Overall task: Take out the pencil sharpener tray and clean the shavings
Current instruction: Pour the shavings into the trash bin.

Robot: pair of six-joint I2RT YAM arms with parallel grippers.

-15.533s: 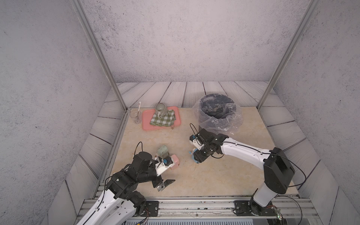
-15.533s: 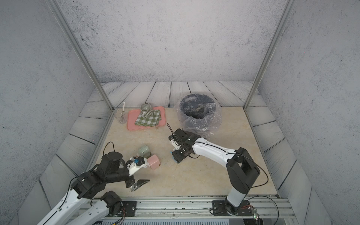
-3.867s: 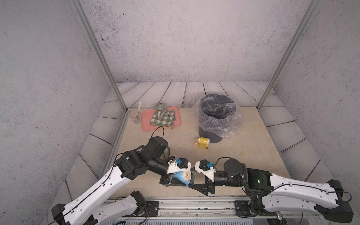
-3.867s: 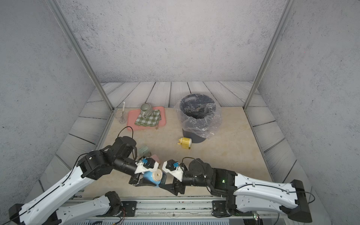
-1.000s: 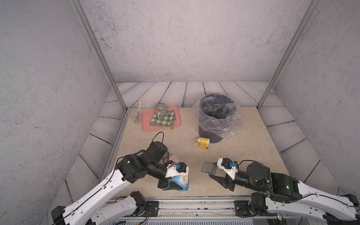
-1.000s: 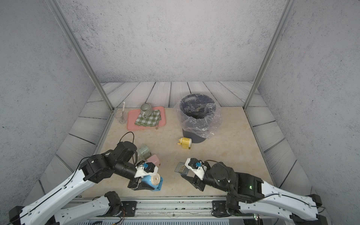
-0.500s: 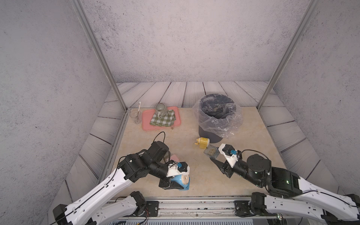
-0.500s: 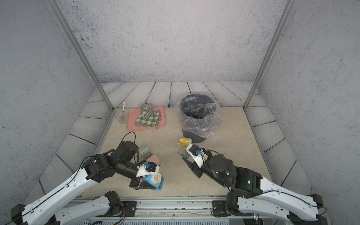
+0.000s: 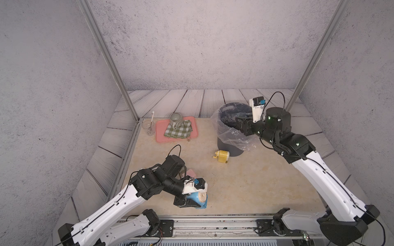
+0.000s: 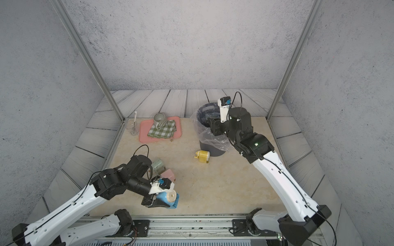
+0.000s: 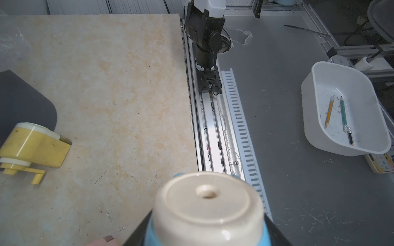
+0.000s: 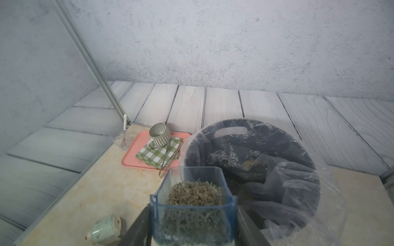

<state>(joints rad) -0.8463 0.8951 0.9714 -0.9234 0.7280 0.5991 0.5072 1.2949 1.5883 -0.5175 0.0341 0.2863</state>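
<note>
Tray is hovering at the bin, loaded and level!
On the left, the left gripper (image 9: 189, 202) is clamping the blue sharpener (image 9: 200, 197) tight at the table's (image 9: 245, 181) front edge, seemingly parking it out of the way. On the right, the right gripper (image 9: 239, 125) is pinching the clear tray (image 12: 191, 204) by its sides. It is holding the shavings (image 12: 194, 191) upright at the bin (image 12: 234, 125) rim, probably so nothing spills early.

The right gripper (image 10: 210, 125) is hovering over the rim of the lined bin (image 10: 210, 149), its load a clear tray of shavings. The left gripper (image 10: 158, 203) is clamping a blue sharpener (image 10: 170, 202) at the front of the table (image 10: 223, 187).
</note>
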